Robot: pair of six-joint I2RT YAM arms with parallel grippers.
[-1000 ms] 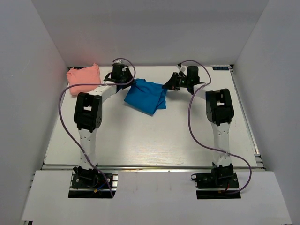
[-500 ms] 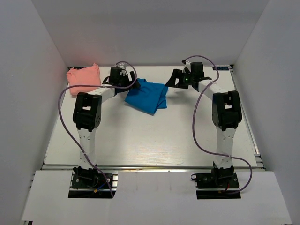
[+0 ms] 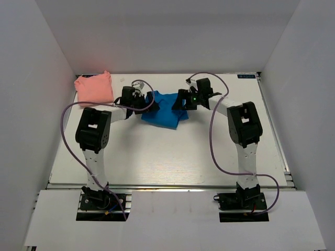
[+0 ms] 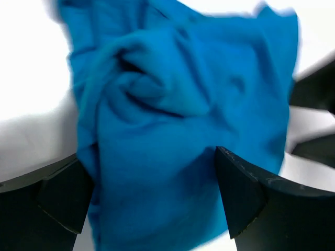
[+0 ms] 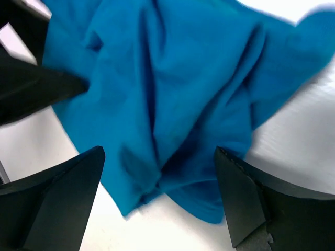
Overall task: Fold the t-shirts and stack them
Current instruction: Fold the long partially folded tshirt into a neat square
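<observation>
The blue t-shirt point(image 3: 163, 109) lies in a loosely folded, wrinkled bundle at the table's middle back. My left gripper point(image 3: 144, 101) is at its left edge and my right gripper point(image 3: 180, 100) at its right edge, facing each other. The left wrist view has the left gripper point(image 4: 149, 167) open, jaws wide apart over the blue cloth point(image 4: 178, 104), gripping nothing. In the right wrist view, the right gripper point(image 5: 159, 154) is likewise open above the shirt's near edge point(image 5: 167, 89). The pink t-shirt point(image 3: 94, 88) sits as a small square bundle at the back left.
White walls close in the table point(image 3: 172, 151) at the back and both sides. Purple cables loop from each arm over the table. The opposite gripper's dark fingers point(image 4: 314, 94) show at the edge of each wrist view.
Both grippers have opened and let go of the blue shirt. They pulled back briefly, then moved in over the shirt from both sides. The shirt sits slightly nearer and more bunched.
</observation>
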